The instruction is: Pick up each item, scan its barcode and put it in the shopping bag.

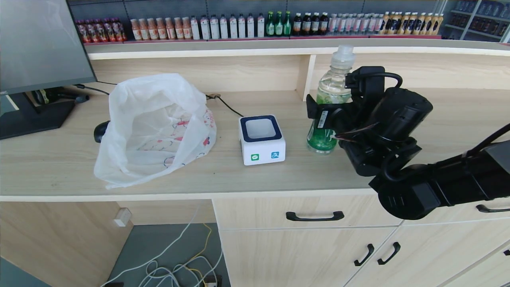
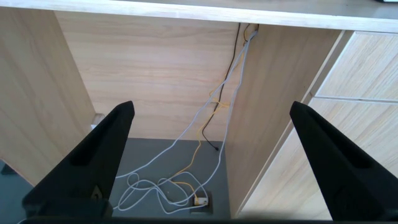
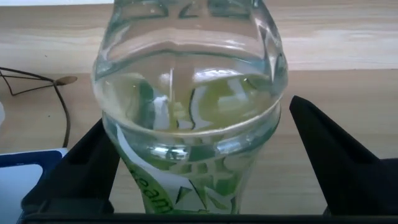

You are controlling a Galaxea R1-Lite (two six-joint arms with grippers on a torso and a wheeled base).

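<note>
On the wooden shop counter (image 1: pixel 59 167), a green-labelled drink bottle (image 1: pixel 332 85) stands near the back edge, beside the scanner box (image 1: pixel 261 139). The right gripper (image 3: pixel 202 168) is spread around it. The left gripper (image 2: pixel 211 162) is spread wide below the counter.

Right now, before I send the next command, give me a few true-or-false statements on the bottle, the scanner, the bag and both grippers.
1. The drink bottle stands upright on the counter. True.
2. The bottle is in the shopping bag. False: it is on the counter, with the right gripper around it.
3. The left gripper is open and holds nothing. True.
4. The barcode scanner sits to the left of the bag. False: it sits between the bag and the bottle.
5. The bottle's cap is off. False: the white cap is on.
</note>
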